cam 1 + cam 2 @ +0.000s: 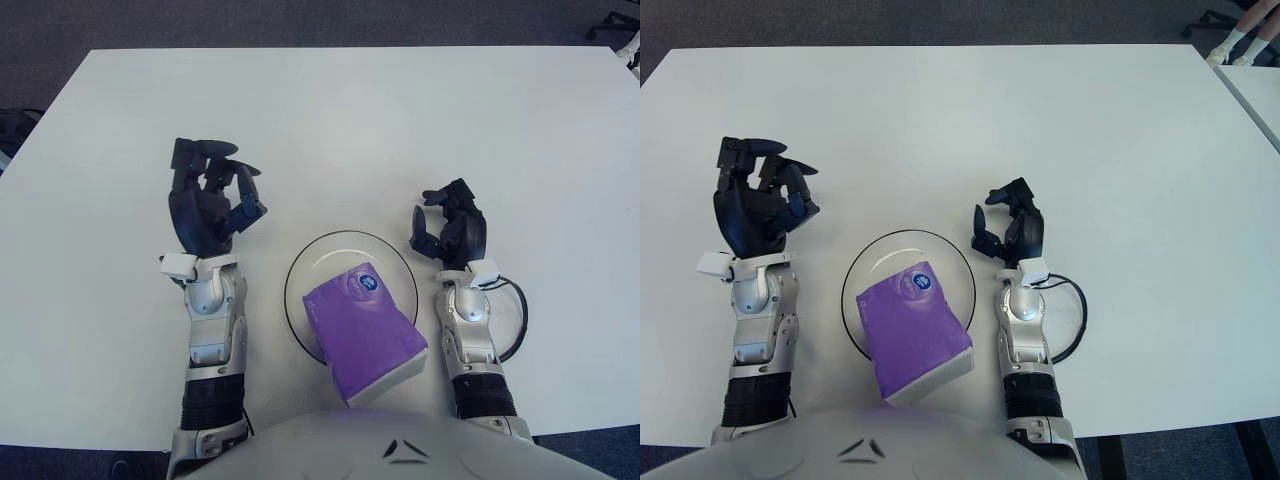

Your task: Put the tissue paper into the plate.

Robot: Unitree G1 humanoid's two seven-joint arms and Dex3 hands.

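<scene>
Left eye view: tissue paper pack (368,331) lies in the plate (305,272), its near end overhanging the rim. Left hand (207,203) shows left of the plate, fingers loosely curled, holding nothing.

Right eye view: right hand (1012,228) beside the plate, apparently relaxed and empty; white table (1120,130) open beyond.

I see the black three-finger left hand (207,203) raised on its silver forearm, fingers loosely curled, holding nothing. The black three-finger right hand (450,229) sits upright, fingers half-curled, also holding nothing.
</scene>
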